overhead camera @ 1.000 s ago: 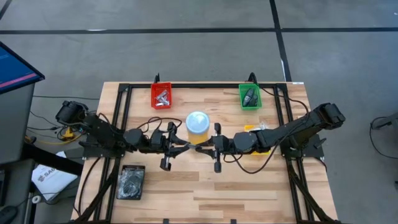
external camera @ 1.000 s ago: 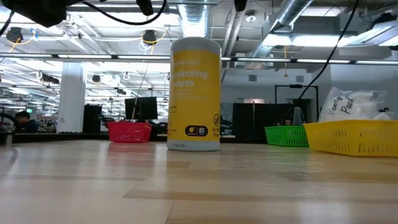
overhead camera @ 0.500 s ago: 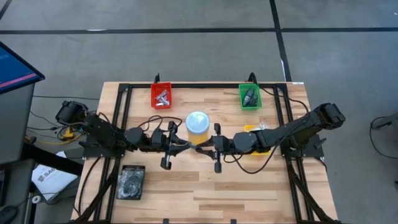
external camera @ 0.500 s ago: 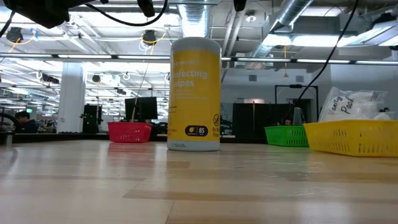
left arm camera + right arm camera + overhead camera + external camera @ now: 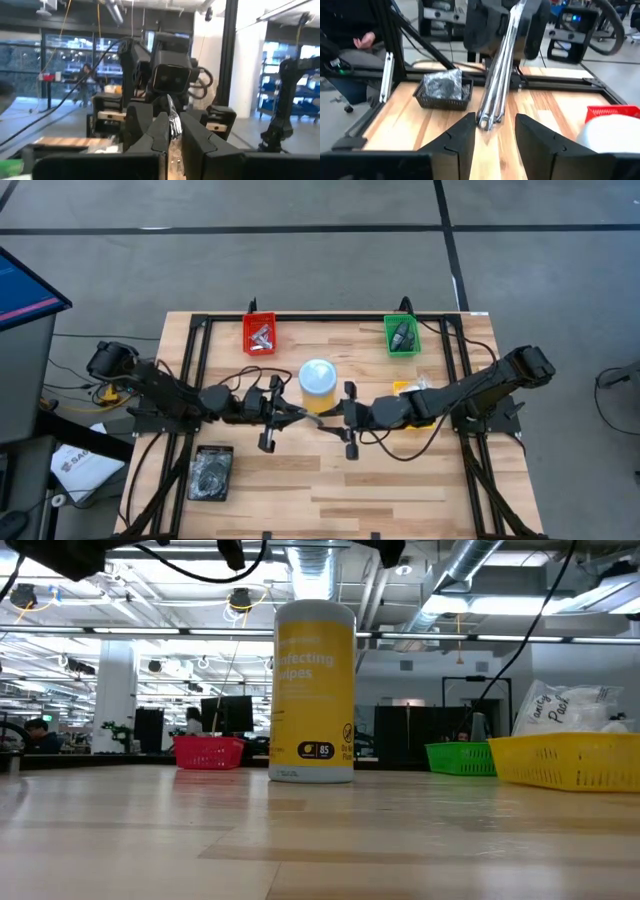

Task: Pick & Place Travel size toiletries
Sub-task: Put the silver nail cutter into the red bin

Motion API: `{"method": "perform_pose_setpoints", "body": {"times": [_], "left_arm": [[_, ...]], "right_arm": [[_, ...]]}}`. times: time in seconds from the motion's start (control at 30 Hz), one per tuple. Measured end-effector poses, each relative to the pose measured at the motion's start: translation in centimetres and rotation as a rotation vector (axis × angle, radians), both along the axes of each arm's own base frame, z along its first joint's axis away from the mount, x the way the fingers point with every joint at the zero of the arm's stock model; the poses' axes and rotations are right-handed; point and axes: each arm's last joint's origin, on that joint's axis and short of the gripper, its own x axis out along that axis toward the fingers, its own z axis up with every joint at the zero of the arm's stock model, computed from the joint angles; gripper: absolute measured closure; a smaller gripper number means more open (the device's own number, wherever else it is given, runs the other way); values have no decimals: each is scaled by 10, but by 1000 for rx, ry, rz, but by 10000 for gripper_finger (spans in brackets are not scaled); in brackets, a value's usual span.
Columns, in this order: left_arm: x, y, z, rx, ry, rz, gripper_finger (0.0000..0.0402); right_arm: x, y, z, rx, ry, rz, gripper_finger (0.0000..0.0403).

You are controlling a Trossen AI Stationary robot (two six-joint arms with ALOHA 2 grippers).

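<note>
A long thin silvery piece, one of the travel size toiletries, hangs in the air between my two grippers, just in front of the yellow tub at mid-table. My left gripper is shut on one end of it. My right gripper faces it from the table's right and is open. The piece's free end lies between the right gripper's spread fingers. In the high view the piece shows as a thin line from the left gripper to the right gripper. My left gripper pinches one end of the silvery piece between its two fingers. The fingers come about level from the table's left and lie along the piece. The piece sticks out toward my right gripper, slanting a little, clear of the table.
A red tray and a green tray stand at the far edge. A yellow tray holding white sachets sits under the right arm. A black tray with a dark bundle is at the near left. Bare wood lies in front.
</note>
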Motion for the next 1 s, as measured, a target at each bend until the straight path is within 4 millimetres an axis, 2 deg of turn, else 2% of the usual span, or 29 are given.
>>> {"method": "perform_pose_setpoints", "body": {"times": [0.2, 0.33, 0.77, 1.0], "left_arm": [[-13, 5, 13, -1, 48, 51, 389], [-24, 11, 18, -2, 113, 146, 389], [-56, 32, 25, 2, 284, 500, 389], [-59, 55, 21, 3, 349, 652, 389]], "right_arm": [[-2, -1, -5, -14, 56, -4, 282], [-2, -2, -9, 5, 91, -15, 288], [-5, -1, -15, 69, 153, -37, 290], [-7, 3, -15, 75, 157, -27, 290]]}}
